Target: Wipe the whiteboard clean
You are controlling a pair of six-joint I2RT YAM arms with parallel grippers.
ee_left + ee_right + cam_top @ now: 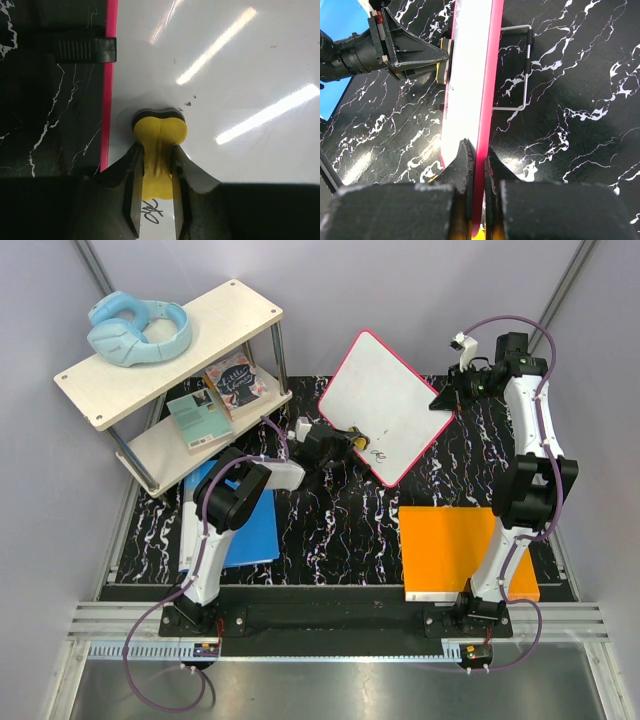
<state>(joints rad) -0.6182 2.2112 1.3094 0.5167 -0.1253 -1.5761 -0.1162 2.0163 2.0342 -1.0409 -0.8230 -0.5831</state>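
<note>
Nearest the arm bases lie an orange board (450,545) on the right and a blue folder (255,530) on the left, both flat on the dark marbled surface (340,530) and clear of the work. Beyond them the whiteboard (390,405) stands mid-surface, turned corner-on, with a wire stand (520,65) behind it. The main risk is a missed wipe. The black handwriting (150,212) sits near the board's lower corner, on the wrist side of the eraser (159,132), so a stroke pushed away from the arm would clean only blank white. The other risk is the board itself: it is held by its thin pink frame alone, and hard pressure from the eraser could pivot it in that pinch or pull it free. The eraser, squeezed at its yellow middle, might also twist between the fingers. The left hand (156,150) reaches forward from its base, clamped on the eraser with the dark felt face against the white. The right hand (477,150) comes in from the far right, arm stretched forward, its jaws tight on the frame's edge. Farthest off, at the back left, a shelf (170,340) carries headphones (135,328) and books (235,380).
</note>
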